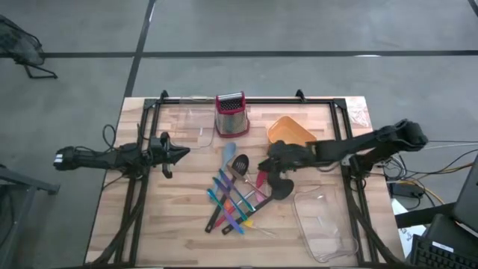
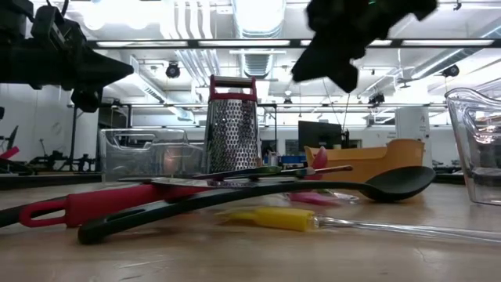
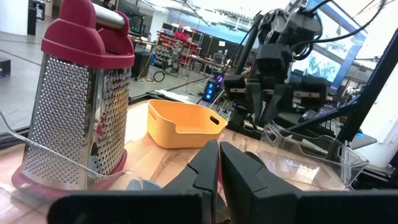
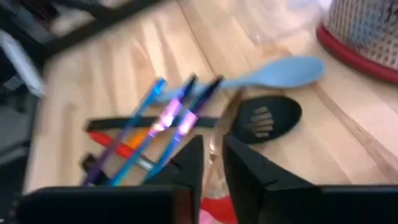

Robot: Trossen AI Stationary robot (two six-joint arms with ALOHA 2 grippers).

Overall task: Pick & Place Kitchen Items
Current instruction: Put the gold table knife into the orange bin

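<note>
A heap of kitchen utensils lies in the middle of the table: slim blue, purple and green-handled ones, a light blue spoon, a black slotted spoon, a long black spoon and a red-handled tool. A yellow piece lies at the near side. My right gripper hovers above the heap's right part, well clear of the table in the low view; its fingers are a narrow gap apart and empty. My left gripper waits shut and empty at the table's left, above the board.
A red-topped steel grater stands at the far middle, an orange tray to its right. One clear bin sits far left of the grater, another at the near right. Bare wood lies at the near left.
</note>
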